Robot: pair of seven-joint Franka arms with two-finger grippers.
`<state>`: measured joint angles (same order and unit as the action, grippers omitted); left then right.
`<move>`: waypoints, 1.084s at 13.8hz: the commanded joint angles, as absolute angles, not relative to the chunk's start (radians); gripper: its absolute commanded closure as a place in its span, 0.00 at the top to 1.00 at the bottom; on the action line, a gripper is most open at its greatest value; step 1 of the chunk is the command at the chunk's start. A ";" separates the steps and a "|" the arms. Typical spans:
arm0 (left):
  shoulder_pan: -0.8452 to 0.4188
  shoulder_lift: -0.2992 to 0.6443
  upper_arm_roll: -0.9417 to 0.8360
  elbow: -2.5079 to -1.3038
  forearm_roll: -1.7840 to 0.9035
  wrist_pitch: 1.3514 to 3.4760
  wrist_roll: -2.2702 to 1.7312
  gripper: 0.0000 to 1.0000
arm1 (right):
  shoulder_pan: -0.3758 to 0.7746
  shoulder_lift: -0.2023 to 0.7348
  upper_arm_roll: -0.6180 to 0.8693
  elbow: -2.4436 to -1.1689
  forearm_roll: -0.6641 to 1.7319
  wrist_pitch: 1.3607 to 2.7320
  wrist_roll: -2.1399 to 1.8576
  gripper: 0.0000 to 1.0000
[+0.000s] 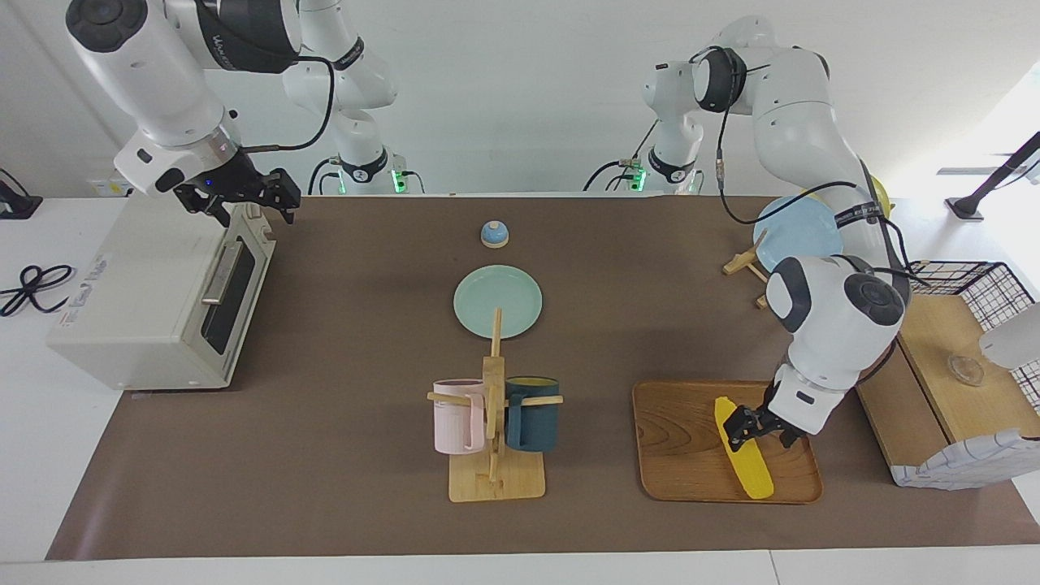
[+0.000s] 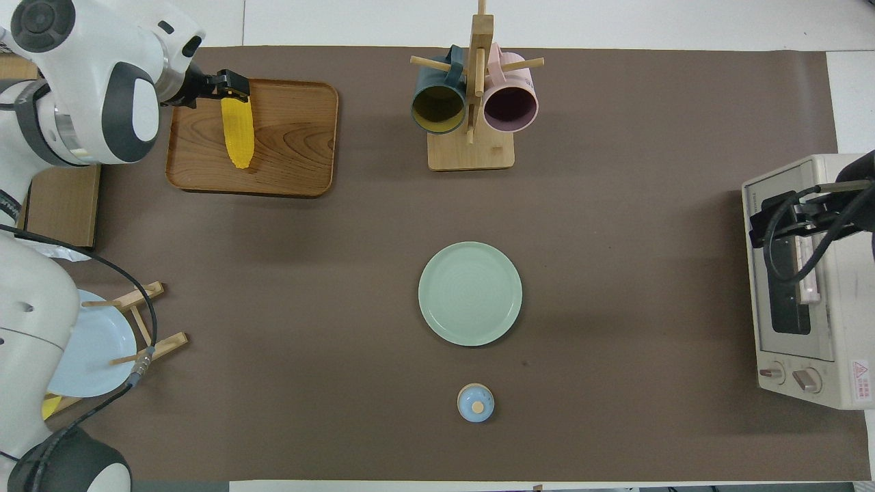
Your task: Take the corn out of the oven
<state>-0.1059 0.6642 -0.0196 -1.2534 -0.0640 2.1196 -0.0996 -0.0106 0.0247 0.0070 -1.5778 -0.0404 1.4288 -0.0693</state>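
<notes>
In the facing view, the corn (image 1: 741, 447) lies flat on the wooden tray (image 1: 682, 455), which sits near the surface's edge farthest from the robots, toward the left arm's end. The cob runs slantwise across the tray, its tapered tip pointing toward the robots. The left end effector (image 1: 757, 424) hangs just over the cob's thicker half with its fingers spread apart, gripping nothing (the cob rests on the wood by itself). The oven (image 1: 154, 296) stands at the right arm's end of the surface, its door shut and its silver handle facing the middle of the surface. The right end effector (image 1: 244, 195) is over the oven's top front edge, fingers wide, holding nothing. A green plate (image 1: 497, 301) lies at the centre of the surface, a mug rack (image 1: 496, 439) with a pink and a dark blue mug stands farther from the robots than the plate, and a small blue bell (image 1: 494, 234) sits nearer to them.

In the overhead view, the corn (image 2: 238, 134) lies across the tray (image 2: 294, 143), close to the tray's edge at the left arm's end. The left end effector (image 2: 225, 83) covers the cob's outer end. The right end effector (image 2: 786, 219) is over the door of the oven (image 2: 806, 355), above its dark window.
</notes>
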 commanded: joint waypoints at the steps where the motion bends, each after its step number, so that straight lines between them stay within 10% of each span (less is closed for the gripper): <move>1: -0.072 0.485 -0.018 -1.370 -0.061 2.031 -0.094 1.00 | -0.006 0.031 -0.005 -1.557 -0.029 1.413 -0.069 1.00; 15: -0.037 -0.047 -0.009 -1.640 -0.052 1.493 -0.101 1.00 | -0.009 0.017 0.003 -1.559 -0.028 1.443 -0.029 1.00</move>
<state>-0.0586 0.0290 0.0015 -1.5398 -0.0633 1.5216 -0.0997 -0.0118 0.0241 -0.0016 -1.5653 -0.0387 1.4332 -0.0463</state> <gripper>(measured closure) 0.000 0.000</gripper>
